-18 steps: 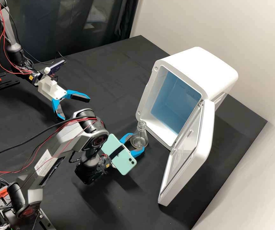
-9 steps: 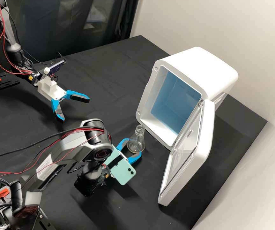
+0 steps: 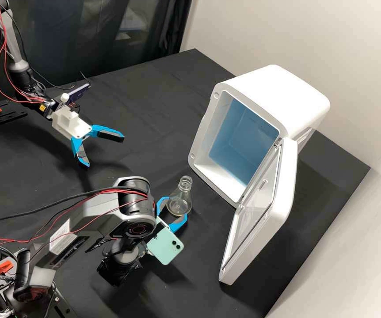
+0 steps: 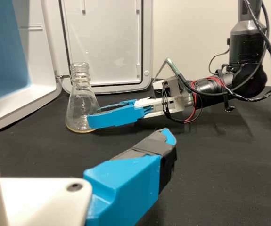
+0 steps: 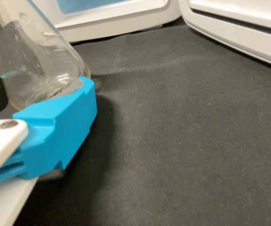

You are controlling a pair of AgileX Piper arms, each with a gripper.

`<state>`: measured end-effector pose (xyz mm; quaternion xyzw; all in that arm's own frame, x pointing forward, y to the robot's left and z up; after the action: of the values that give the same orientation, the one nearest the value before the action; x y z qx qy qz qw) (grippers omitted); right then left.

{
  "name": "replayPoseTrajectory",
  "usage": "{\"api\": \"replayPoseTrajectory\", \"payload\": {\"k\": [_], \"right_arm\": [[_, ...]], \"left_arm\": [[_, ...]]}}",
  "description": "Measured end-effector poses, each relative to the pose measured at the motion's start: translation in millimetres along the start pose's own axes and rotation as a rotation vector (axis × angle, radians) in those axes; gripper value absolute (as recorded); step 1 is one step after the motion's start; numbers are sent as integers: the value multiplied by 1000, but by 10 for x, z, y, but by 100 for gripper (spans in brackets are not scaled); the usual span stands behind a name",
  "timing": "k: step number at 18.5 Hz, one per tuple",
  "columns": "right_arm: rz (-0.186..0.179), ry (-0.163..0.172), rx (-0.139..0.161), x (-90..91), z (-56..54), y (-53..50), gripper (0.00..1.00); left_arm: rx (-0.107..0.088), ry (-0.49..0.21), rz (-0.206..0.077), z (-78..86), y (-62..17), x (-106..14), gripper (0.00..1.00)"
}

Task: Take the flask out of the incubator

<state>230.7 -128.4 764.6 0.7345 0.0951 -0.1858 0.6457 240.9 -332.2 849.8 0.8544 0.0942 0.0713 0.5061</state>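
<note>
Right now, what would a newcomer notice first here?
The white incubator with its blue interior, door swung wide open, on the bench. Just in front of it, the right gripper clasps a clear flask at its base. The left gripper hangs open farther back.

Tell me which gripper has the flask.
The right gripper, beside the incubator, clamped around the flask at its base; the left gripper hangs open, well apart.
</note>
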Motion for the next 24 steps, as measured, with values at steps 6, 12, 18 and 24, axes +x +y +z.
{"api": "replayPoseTrajectory", "payload": {"k": [6,12,18,24], "right_arm": [[-6,1,-17,-24,-13,-16,100],[-19,-4,-81,-93,-14,-55,100],[-32,4,-67,-249,-8,-72,100],[-45,10,-95,-448,-54,-134,100]], "left_arm": [[0,-2,-1,6,-1,1,100],[-2,-1,-7,15,-17,-33,100],[40,24,-12,122,-68,-175,100],[92,27,-64,247,-207,-278,100]]}}
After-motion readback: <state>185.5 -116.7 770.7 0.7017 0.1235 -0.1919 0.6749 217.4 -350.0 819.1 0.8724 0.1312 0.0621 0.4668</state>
